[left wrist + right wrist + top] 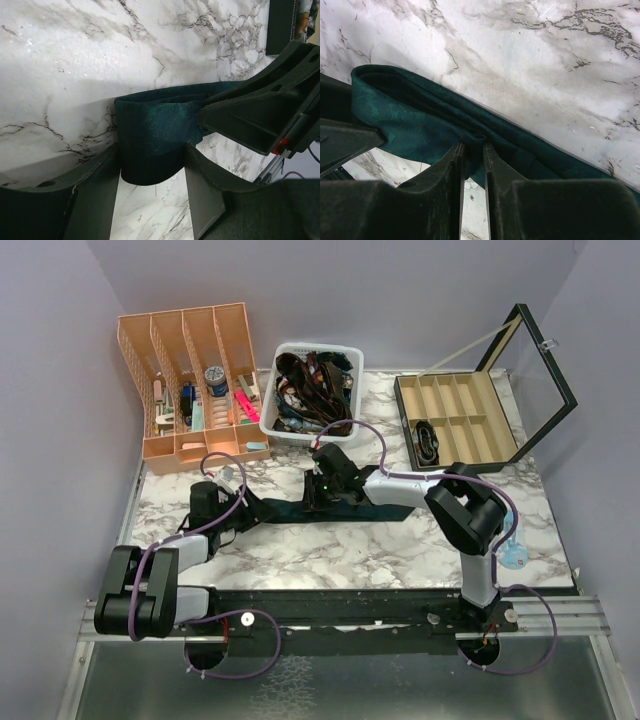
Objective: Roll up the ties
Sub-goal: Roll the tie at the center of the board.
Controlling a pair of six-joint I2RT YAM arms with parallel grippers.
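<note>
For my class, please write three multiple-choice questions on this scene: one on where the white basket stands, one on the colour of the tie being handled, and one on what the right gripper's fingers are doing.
1. The white basket stands:
A. at the back of the table, between the peach organiser and the compartment box
B. by the arm bases
C. inside the box

2. The tie lying on the table is:
A. red
B. yellow
C. dark teal

3. The right gripper has its fingers:
A. spread over bare marble
B. pinched on the tie's fabric
C. around a pen

Answers:
1 A, the top view shows it flanked by both.
2 C, both wrist views show teal cloth.
3 B, fabric sits squeezed in the narrow gap.
</note>
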